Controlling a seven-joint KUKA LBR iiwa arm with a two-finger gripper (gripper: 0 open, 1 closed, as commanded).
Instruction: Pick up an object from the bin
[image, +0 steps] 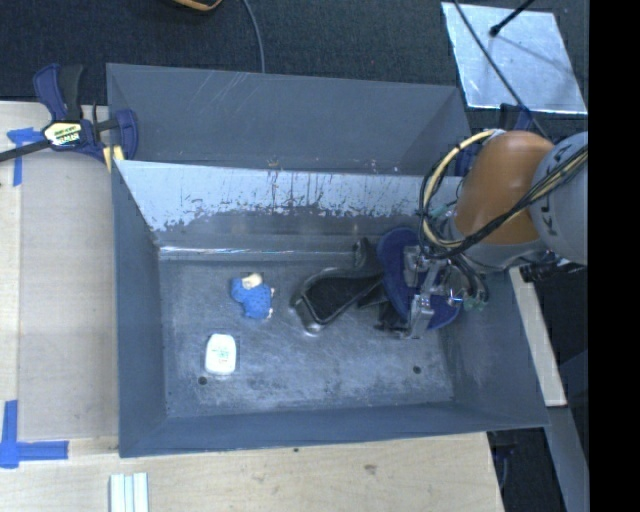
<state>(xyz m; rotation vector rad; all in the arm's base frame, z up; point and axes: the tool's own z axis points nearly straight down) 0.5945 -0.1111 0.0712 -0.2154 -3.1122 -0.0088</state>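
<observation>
My gripper (405, 322) is low at the right side of the bin floor, its dark fingers pointing down and left. A black, handle-like tool (335, 292) with a shiny metal end lies just left of it, stretching from the bin's middle towards the fingers. The dark blue rounded thing (395, 262) is part of the gripper, between the arm's wrist and the fingers. I cannot make out whether anything is between the fingers.
A small blue lumpy toy (254, 298) with a pale top lies left of centre. A white rounded piece (221, 354) rests near the front left of the floor. The arm's orange cover and cables hang over the right wall.
</observation>
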